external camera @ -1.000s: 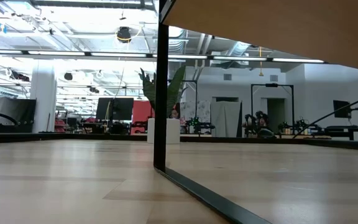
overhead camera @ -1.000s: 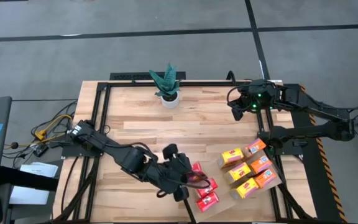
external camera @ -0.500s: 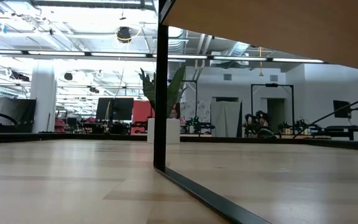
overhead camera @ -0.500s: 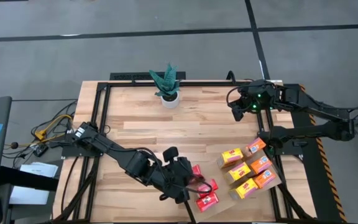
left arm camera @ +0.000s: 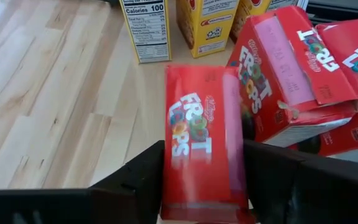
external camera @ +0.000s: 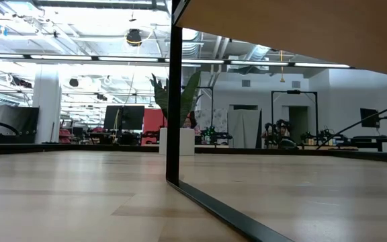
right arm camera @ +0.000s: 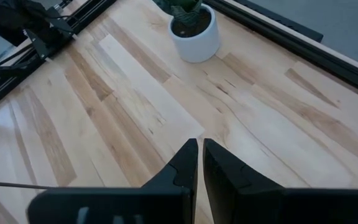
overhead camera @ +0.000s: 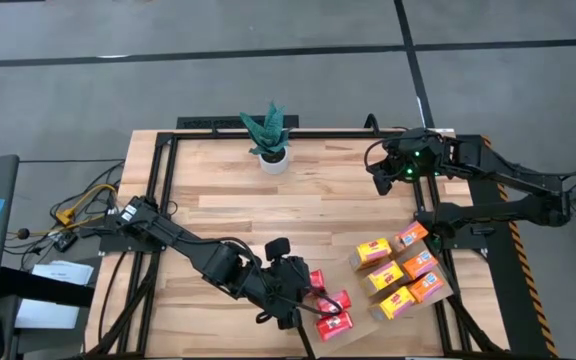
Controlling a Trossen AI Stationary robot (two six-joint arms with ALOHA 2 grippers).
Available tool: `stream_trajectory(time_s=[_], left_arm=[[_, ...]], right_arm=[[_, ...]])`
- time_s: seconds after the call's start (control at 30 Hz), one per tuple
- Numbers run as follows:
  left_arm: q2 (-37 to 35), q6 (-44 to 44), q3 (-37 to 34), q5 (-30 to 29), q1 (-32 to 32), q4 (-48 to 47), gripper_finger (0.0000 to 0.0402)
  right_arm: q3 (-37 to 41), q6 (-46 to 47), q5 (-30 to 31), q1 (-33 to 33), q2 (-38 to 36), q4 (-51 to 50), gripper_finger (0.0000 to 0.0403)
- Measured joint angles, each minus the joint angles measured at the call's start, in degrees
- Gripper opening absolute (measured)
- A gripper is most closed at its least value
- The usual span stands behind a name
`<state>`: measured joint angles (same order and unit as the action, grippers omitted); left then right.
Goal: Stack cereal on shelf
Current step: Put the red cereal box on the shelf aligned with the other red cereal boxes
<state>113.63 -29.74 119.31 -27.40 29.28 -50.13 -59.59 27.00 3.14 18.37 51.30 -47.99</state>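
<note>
From above, the left gripper [overhead camera: 303, 296] sits well above the near part of the planked wooden bench [overhead camera: 228, 190], right at a cluster of small red cardboard cereal boxes [overhead camera: 330, 308]. A second group, the yellow and orange cardboard cereal boxes [overhead camera: 398, 270], lies a little beyond it, toward the right arm's side. The right gripper [overhead camera: 380, 180] waits well apart from all boxes, near the green potted plant [overhead camera: 270, 135].

The level view shows mainly the pale bench top, with the wooden shelf board [external camera: 281, 33] and its dark edge overhead (no box rests on it yet).

In the left wrist view, one red cereal box [left arm camera: 202, 140] lies flat between the two dark fingers [left arm camera: 135, 180]. The jaws stand part-open along its long sides; whether they press it I cannot tell. Such a box is probably light and easily crushed, so take it across the narrow width, gently.

In the right wrist view, the right gripper's jaws are almost closed on nothing.
</note>
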Motion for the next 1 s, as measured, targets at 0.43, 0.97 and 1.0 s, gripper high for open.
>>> stream_trajectory(time_s=[0.43,0.97,1.0], left_arm=[[0.0,0.0,0.1,1.2,-0.8,0.8,0.0224],[-0.1,-2.3,8.9,2.7,-1.5,-3.7,0.0229],[0.0,-3.3,9.9,2.7,-1.3,-4.9,0.0229]], right_arm=[[0.0,0.6,-2.3,0.0,0.0,2.2,0.0052],[-10.4,-1.3,-6.3,-3.9,-0.5,3.0,0.0034],[-11.5,-0.8,-6.3,-4.9,-0.5,3.0,0.0027]])
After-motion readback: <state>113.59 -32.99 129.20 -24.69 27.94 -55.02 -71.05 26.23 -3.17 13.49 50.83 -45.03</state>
